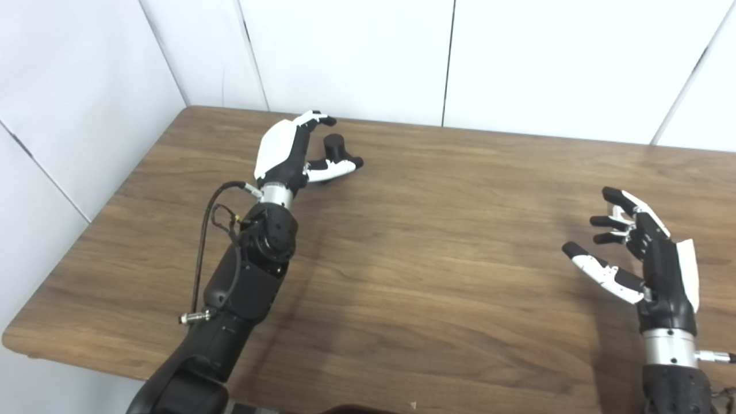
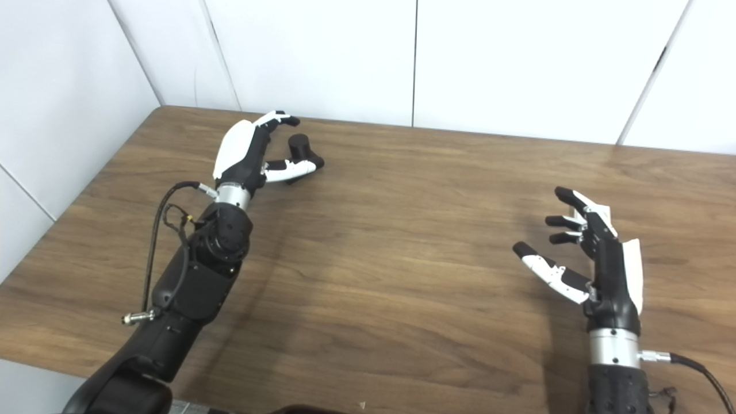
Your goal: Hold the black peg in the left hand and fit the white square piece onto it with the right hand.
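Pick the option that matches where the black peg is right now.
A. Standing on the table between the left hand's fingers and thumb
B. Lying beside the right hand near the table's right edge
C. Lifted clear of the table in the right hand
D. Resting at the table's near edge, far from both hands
A: the black peg stands on the table inside the open curl of the left hand, while the right hand is open and empty.

Both head cameras look down and forward from above the near edge of the wooden table (image 1: 437, 276), toward the white panelled wall (image 1: 345, 57) behind it. They sit side by side at middling range. Both take in nearly the same stretch of the table, from the far left corner to the right side; the right eye view shows everything shifted a little leftward.
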